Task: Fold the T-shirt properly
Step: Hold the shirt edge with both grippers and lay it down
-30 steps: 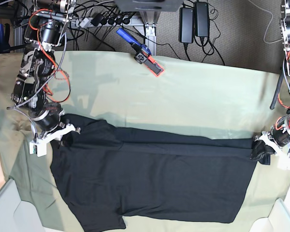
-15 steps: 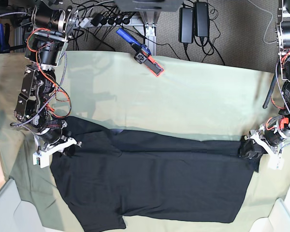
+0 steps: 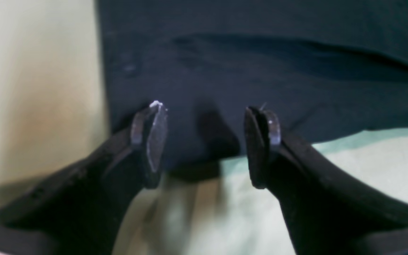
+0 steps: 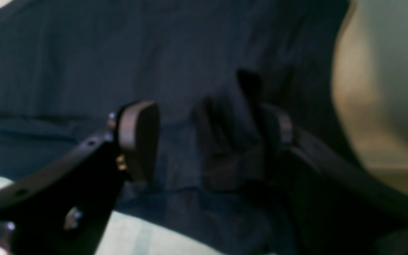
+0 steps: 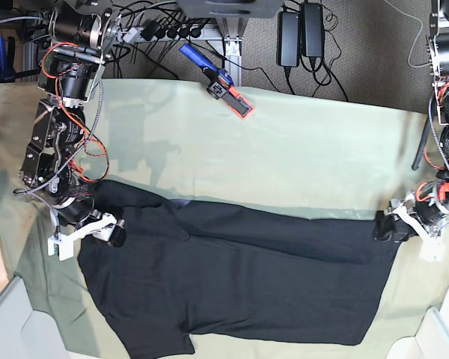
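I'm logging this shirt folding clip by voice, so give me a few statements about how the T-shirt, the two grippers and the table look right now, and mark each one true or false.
1. The T-shirt shows a black plain side, no print in view. True.
2. The left gripper is shut tight on the shirt. False: in the left wrist view its fingers stand apart, at the shirt's edge over the pale green table cloth.
3. The right gripper is open over black fabric. True.
4. The shirt is folded into a small square. False: it lies spread wide, with only its far edge folded over.
5. A blue and orange tool lies on the shirt. False: it lies at the cloth's far edge, apart from the shirt.
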{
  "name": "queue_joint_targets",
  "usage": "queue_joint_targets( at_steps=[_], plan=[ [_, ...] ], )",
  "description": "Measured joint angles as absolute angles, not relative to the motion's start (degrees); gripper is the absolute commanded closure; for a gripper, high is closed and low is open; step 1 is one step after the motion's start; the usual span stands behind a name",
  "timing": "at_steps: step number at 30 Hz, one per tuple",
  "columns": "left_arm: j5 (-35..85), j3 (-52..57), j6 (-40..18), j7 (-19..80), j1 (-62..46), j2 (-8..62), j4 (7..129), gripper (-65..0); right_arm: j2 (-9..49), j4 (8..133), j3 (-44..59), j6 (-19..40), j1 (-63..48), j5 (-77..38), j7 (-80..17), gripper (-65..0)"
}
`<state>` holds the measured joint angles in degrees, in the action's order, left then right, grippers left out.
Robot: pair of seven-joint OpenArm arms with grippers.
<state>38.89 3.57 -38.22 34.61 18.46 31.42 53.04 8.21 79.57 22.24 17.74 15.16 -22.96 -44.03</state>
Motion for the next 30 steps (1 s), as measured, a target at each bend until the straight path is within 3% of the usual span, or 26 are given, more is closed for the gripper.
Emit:
queue_joint_targets(
  at_steps=[5, 16, 30],
  plan=[
    [48.9, 9.1, -39.0, 43.4, 18.4, 32.2, 53.0, -38.7, 8.3, 83.3, 27.7, 17.8, 15.2, -23.6, -46.6, -41.8],
    [53.3, 9.6, -39.0, 44.2, 16.0, 33.9, 53.0, -38.7, 8.6, 83.4, 38.5, 17.8, 9.3, -29.0, -48.7, -41.7],
    [53.1, 9.6, -39.0, 43.7, 14.3, 32.2, 53.0, -38.7, 5.1, 83.4, 39.3, 17.8, 4.9, -29.8, -47.4, -41.7]
  ],
)
